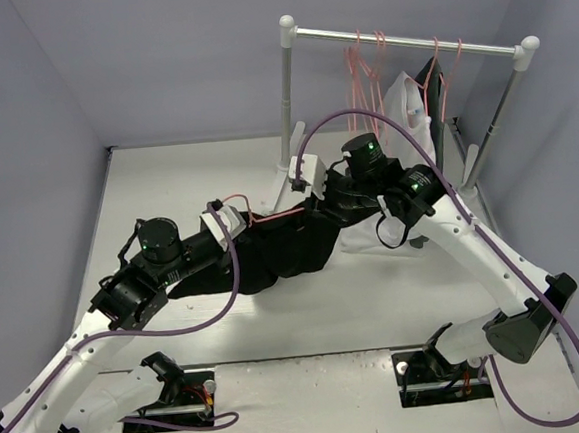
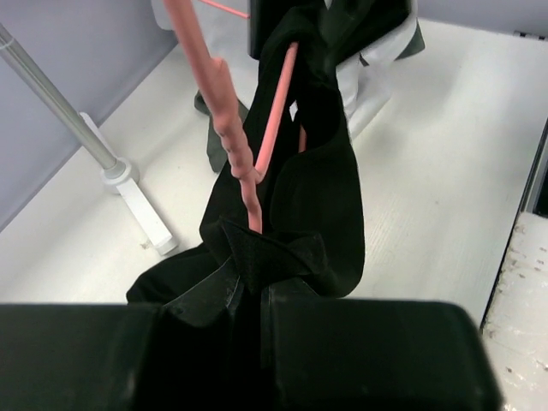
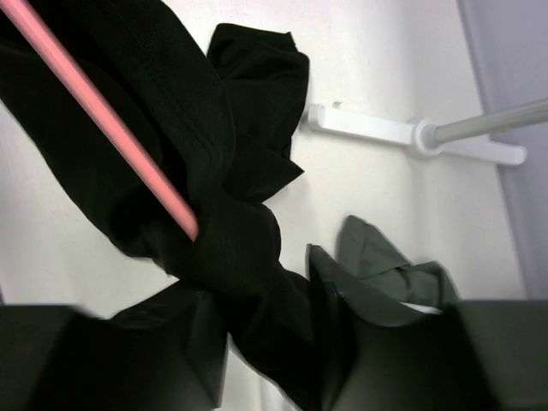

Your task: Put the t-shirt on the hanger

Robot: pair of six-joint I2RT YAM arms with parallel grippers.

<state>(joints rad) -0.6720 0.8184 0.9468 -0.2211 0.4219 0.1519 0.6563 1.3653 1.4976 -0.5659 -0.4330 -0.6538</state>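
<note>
The black t-shirt (image 1: 282, 252) is bunched between my two arms, held up above the table. A pink wire hanger (image 1: 269, 216) runs through it. In the left wrist view the hanger's twisted neck (image 2: 231, 137) comes down into my left gripper (image 2: 257, 282), which is shut on it, with a fold of t-shirt (image 2: 325, 188) draped over the fingertips. My right gripper (image 3: 265, 282) stands open around a twisted rope of t-shirt (image 3: 171, 103). The fabric fills most of the gap, with a sliver of table showing beside one finger. The hanger's bar (image 3: 111, 120) ends in that fabric.
A white clothes rack (image 1: 406, 42) stands at the back right with several pink hangers (image 1: 368, 70), a white garment (image 1: 406, 107) and a dark one. A grey-green garment (image 3: 385, 265) lies by my right fingers. The rack's foot (image 3: 368, 124) and pole (image 2: 60, 107) are close.
</note>
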